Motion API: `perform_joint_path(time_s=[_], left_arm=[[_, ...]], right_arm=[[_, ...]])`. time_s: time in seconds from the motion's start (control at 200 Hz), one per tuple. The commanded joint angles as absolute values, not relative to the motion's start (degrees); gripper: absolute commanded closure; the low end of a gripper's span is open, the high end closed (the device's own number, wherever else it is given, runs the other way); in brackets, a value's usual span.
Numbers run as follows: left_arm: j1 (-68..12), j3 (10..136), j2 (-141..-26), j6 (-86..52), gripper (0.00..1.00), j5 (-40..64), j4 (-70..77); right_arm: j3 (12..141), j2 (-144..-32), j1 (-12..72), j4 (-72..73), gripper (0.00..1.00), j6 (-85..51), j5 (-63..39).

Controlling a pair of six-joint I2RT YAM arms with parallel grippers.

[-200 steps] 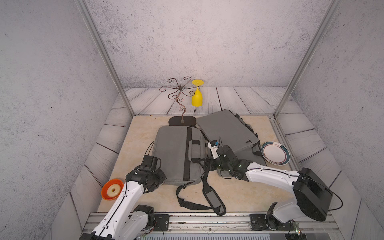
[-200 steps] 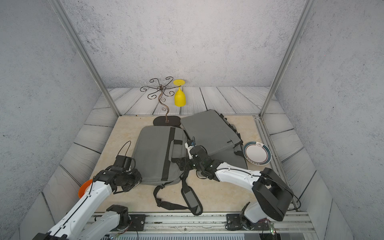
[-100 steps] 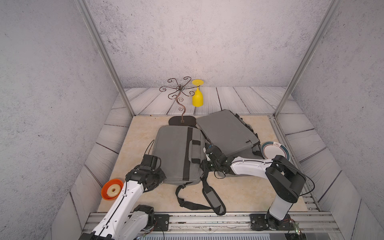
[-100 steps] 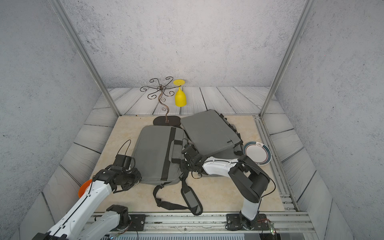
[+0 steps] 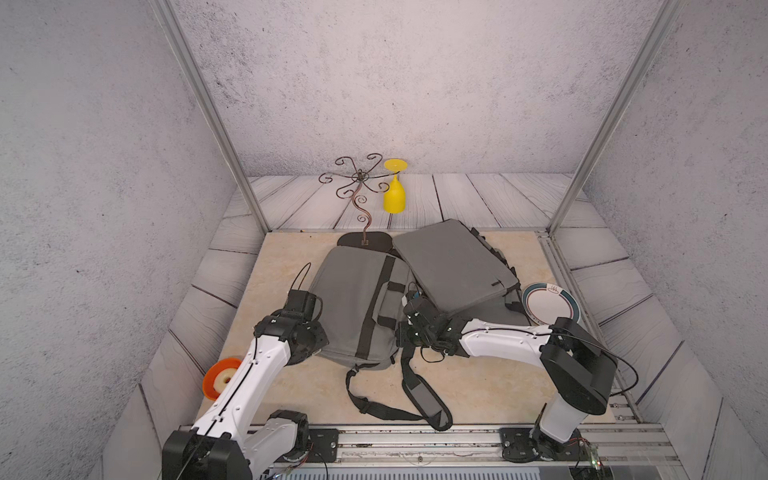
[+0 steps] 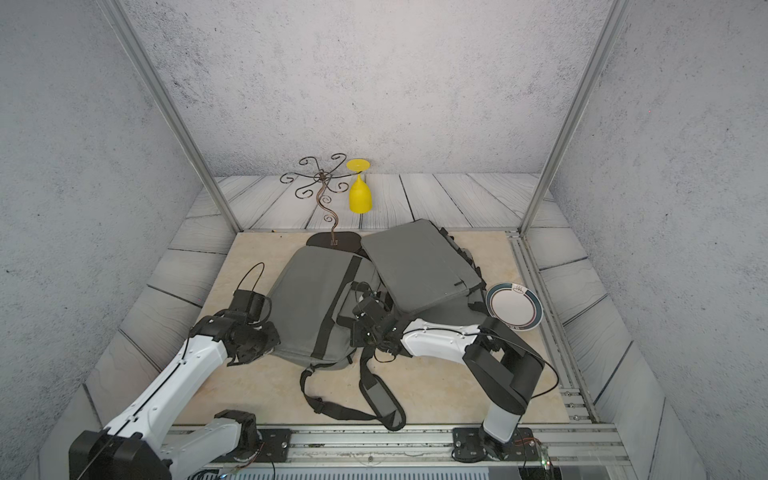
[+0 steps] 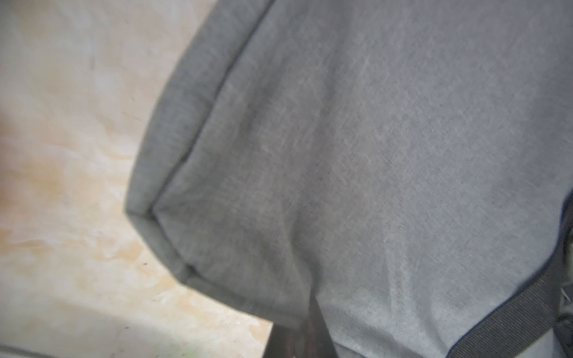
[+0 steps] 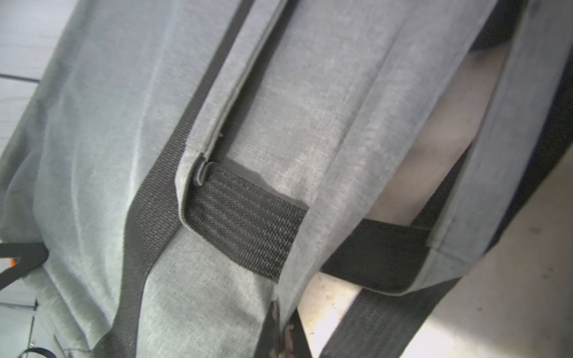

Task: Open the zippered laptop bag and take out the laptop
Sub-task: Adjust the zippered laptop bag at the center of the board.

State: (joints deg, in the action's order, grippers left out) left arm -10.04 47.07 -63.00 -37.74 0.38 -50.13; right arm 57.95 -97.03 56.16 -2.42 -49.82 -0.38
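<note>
The grey laptop bag point(image 5: 353, 299) point(image 6: 307, 299) with black straps lies flat in the middle of the beige table. My left gripper point(image 5: 323, 348) point(image 7: 297, 336) is shut, pinching the fabric at the bag's near left corner. At the bag's right edge, by a black handle strap point(image 8: 245, 217), my right gripper point(image 5: 401, 336) point(image 8: 282, 336) is shut on a fold of grey fabric. A flat grey padded slab point(image 5: 453, 266) point(image 6: 415, 266) rests tilted behind the right arm. The laptop is out of view.
The bag's shoulder strap point(image 5: 424, 395) trails toward the front rail. A plate point(image 5: 548, 303) lies at the table's right edge. A wire stand point(image 5: 359, 187) and an upturned yellow goblet point(image 5: 393, 197) are at the back. An orange ring point(image 5: 220, 376) sits off the left edge.
My right gripper has slid left to the bag's right edge and closed on its fabric, with its elbow swinging round. The left arm has moved slightly.
</note>
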Motion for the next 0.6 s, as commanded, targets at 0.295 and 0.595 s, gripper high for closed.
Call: perform_joint_path(time_s=[0.295,0.595], left_arm=[[-3.0,58.2,-75.2,-26.0,1.0,4.8,-36.6],[-0.7,60.4,-76.5,-21.6,1.0,1.9,-37.3]], right_arm=[[66.1,-99.0,66.7,2.0,1.0,-54.8,1.8],[70.3,-103.9,70.0,5.0,1.0,-52.2,-1.2]])
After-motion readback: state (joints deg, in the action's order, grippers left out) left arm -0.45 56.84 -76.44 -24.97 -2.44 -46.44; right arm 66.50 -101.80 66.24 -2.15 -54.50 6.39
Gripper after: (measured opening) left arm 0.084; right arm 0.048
